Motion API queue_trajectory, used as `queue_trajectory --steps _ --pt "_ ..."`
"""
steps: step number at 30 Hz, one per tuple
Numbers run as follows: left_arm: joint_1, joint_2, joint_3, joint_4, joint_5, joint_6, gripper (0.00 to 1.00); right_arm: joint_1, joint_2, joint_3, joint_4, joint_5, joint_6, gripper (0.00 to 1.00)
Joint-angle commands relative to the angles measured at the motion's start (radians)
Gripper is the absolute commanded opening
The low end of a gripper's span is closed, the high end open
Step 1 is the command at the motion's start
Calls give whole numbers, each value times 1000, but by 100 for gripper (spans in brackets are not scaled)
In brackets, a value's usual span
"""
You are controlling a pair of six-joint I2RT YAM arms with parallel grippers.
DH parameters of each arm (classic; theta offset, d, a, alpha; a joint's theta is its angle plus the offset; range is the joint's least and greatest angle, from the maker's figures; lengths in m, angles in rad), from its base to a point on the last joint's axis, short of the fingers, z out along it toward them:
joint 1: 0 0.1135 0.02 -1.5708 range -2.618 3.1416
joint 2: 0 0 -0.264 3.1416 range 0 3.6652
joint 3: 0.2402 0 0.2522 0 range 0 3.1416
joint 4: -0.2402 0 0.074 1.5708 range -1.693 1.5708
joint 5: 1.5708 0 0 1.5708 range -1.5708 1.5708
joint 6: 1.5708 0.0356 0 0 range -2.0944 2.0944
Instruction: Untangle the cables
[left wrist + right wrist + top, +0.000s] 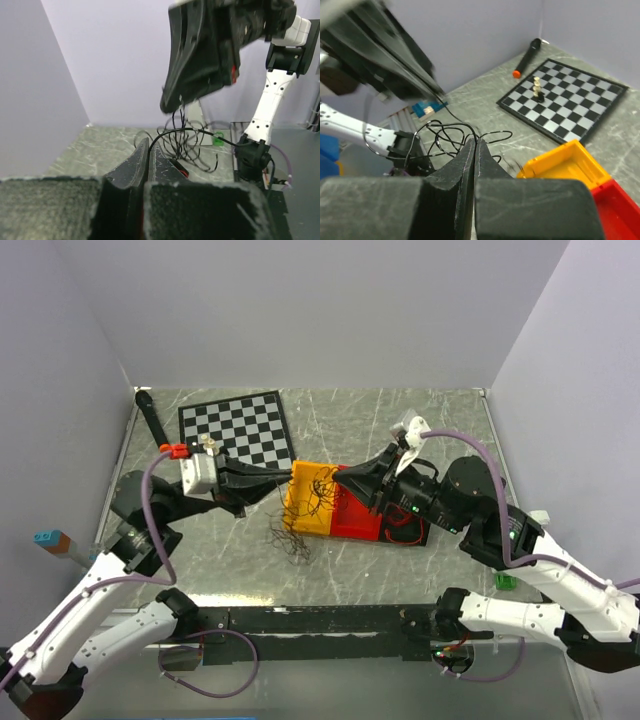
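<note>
Top external: left end effector [288, 474] and right end effector [342, 477] both clamped on the cables [314, 496]; three bins [356, 521].

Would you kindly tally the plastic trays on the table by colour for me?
Yellow tray: 1
Red tray: 1
Black tray: 1
Total: 3

Grey-green table [350, 410] with a stone-look top and pale streaks, plain light purple back wall [300, 310] standing right behind the table, left wall [50, 390] of the same colour along the table's side, right wall [570, 350] along its other side, soft even light
</note>
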Motion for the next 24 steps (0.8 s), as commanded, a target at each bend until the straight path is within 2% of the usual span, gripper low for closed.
queue_trajectory --steps 1,7,11,20,24 --pt "17 -24 131 -156 51 82 1 6 -83 -31 50 99 2 0" --pt "37 -53 267 -443 -54 224 1 6 -164 -69 -22 251 -58 0" --pt "49 -84 278 -557 -165 276 1 4 -236 -82 -80 398 -99 0" --pt "49 -130 194 -613 -343 264 1 4 -408 -53 -84 726 -225 0" --pt "49 -136 186 -585 -476 239 1 4 -463 -45 -21 950 -305 0"
